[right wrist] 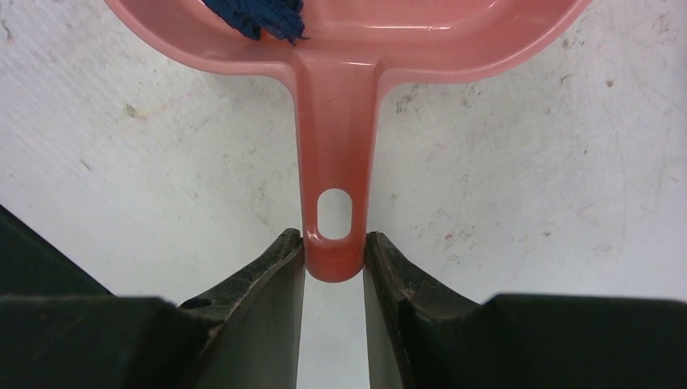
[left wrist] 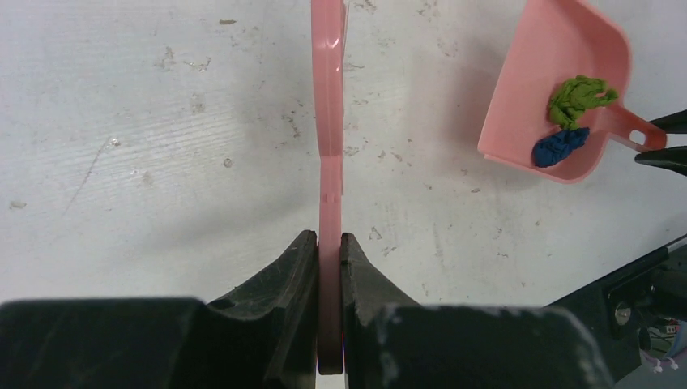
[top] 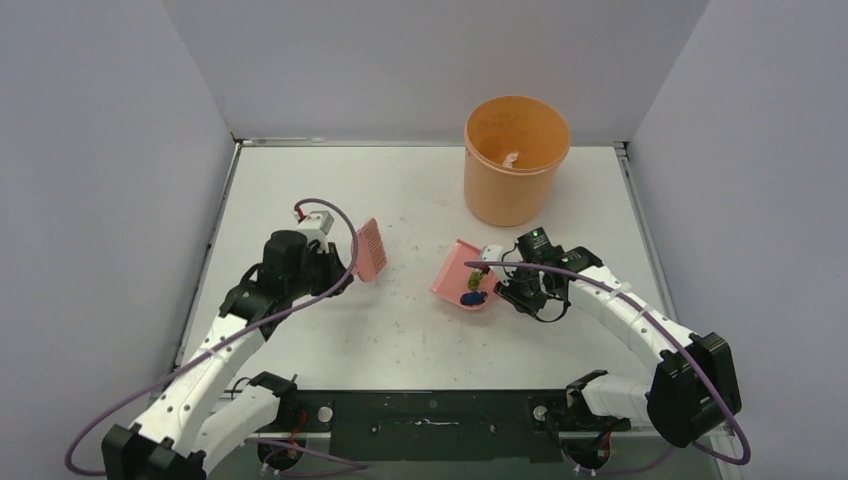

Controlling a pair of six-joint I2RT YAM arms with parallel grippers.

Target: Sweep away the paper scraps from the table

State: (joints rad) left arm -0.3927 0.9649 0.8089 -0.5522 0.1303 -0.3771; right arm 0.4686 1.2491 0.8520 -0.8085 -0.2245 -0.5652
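My right gripper is shut on the handle end of the pink dustpan, which is held tilted above the white table. A green paper scrap and a dark blue paper scrap lie in the pan near its handle; the blue one also shows in the right wrist view. My left gripper is shut on the handle of the pink brush, to the left of the pan. In the left wrist view the brush stands edge-on between the fingers. A white scrap lies inside the bucket.
The orange bucket stands at the back right of the table, just behind the dustpan. Grey walls close in the left, back and right. A black mounting plate runs along the near edge between the arm bases.
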